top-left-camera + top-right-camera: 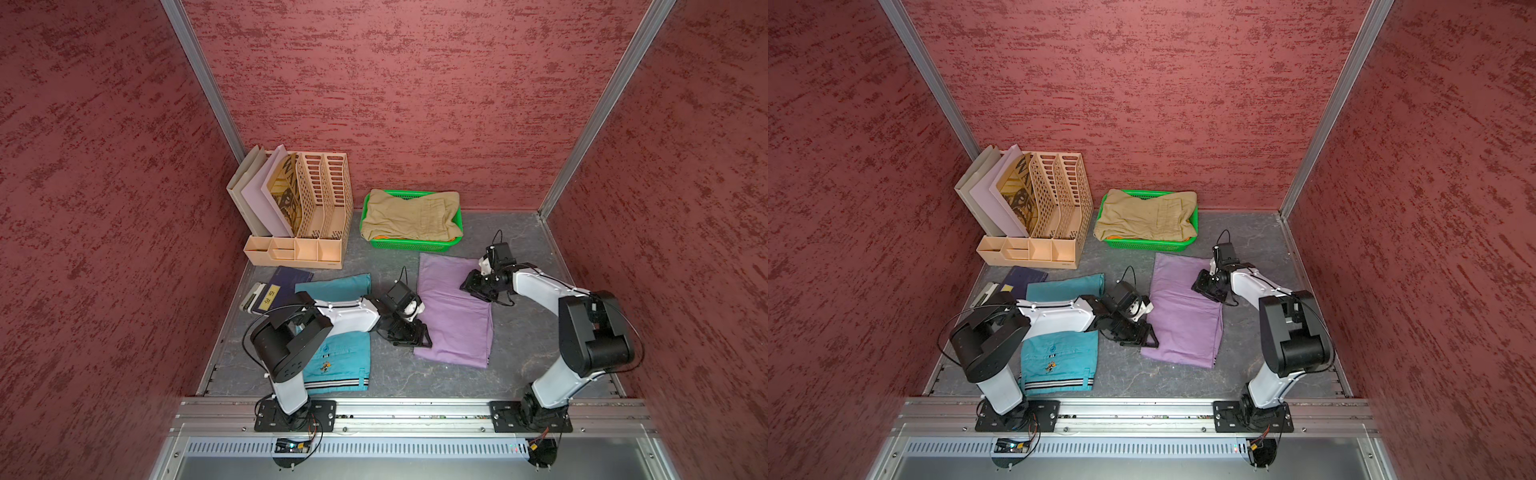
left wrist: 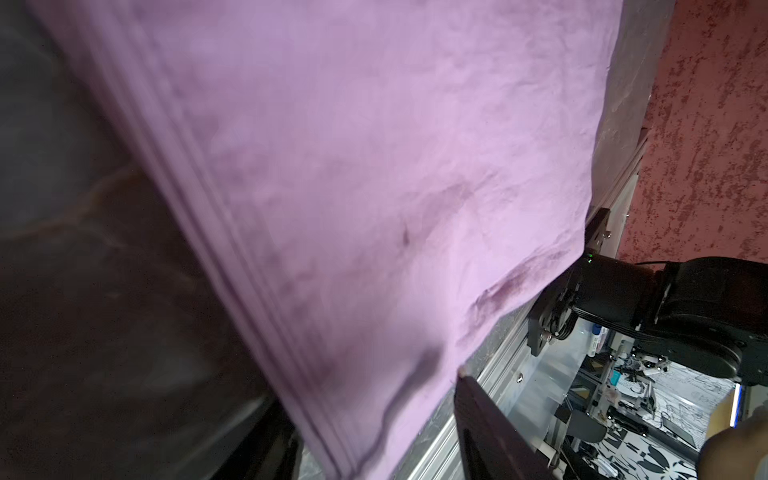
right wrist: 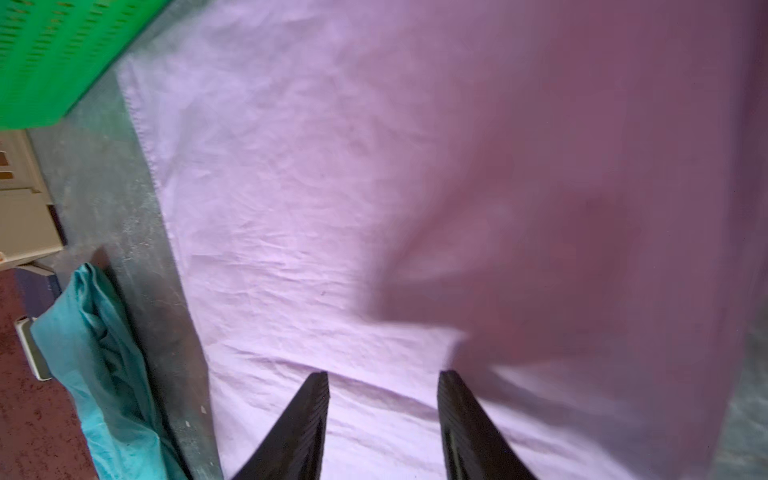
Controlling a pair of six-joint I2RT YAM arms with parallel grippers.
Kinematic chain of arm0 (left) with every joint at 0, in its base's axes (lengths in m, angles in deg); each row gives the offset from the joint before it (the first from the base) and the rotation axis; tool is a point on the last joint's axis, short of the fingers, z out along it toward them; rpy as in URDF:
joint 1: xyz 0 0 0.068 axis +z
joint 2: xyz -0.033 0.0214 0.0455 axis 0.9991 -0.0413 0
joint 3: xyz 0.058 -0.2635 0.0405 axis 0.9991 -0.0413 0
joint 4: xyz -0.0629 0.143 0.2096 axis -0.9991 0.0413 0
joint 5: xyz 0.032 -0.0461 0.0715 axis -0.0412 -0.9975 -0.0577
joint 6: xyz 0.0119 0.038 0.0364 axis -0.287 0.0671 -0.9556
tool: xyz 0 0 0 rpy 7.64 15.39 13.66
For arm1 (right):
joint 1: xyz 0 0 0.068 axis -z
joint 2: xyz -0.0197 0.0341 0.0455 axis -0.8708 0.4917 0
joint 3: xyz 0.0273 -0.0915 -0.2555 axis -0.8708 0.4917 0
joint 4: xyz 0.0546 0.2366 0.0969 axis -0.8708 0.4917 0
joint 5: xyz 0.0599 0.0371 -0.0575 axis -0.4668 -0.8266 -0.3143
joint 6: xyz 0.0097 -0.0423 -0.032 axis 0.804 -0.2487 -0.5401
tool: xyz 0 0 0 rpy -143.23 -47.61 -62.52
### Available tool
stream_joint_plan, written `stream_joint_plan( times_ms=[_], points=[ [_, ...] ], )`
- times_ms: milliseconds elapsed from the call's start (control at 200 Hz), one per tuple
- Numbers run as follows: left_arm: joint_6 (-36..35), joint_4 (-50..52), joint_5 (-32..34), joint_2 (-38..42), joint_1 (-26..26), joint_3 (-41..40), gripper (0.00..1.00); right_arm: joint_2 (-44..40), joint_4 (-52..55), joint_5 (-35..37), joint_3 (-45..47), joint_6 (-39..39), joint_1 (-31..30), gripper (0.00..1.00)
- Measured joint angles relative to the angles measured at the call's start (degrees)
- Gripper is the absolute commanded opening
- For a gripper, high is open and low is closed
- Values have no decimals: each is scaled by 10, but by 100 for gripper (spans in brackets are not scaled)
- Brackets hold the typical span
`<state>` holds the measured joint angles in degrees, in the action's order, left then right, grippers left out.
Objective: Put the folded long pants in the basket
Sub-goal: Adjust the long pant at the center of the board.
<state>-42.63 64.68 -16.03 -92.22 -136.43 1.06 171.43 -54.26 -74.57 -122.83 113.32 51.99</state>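
Nearest me, the teal pants (image 1: pixel 336 361) are lying flat on the table, partly under my left arm. Just beyond them, the left gripper (image 1: pixel 411 338) is sitting at the near-left edge of the lilac pants (image 1: pixel 453 316). Its jaws are standing apart with the cloth's edge running between them, unpinched. Farther on, the right gripper (image 3: pixel 382 374) is hanging over the lilac cloth's far right part, jaws parted and gripping nothing. At the back, the basket (image 1: pixel 415 246) is carrying the khaki pants (image 1: pixel 411 216), and the orange pants (image 1: pixel 384 237) are peeking out underneath. The file rack (image 1: pixel 324 195) is standing to its left.
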Motion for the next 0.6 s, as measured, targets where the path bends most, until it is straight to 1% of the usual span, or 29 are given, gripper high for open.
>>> stream_joint_plan(
  times_ms=[85,195,316,401,506,601],
  points=[
    [9,-18,-2,-16,-29,12,59,18,16,12,-14,-7,3,48],
    [17,-23,-1,-50,-83,55,61,79,44,16,-77,-24,13,46],
    [22,-16,-8,-109,-157,136,65,124,49,5,-131,-30,10,46],
    [13,-1,-14,-144,-197,199,67,135,48,2,-144,-45,-19,46],
    [-1,9,-20,-140,-204,217,69,133,46,-13,-137,-69,-73,47],
    [-16,14,-29,-98,-176,187,71,114,37,-46,-103,-90,-119,49]
  ],
)
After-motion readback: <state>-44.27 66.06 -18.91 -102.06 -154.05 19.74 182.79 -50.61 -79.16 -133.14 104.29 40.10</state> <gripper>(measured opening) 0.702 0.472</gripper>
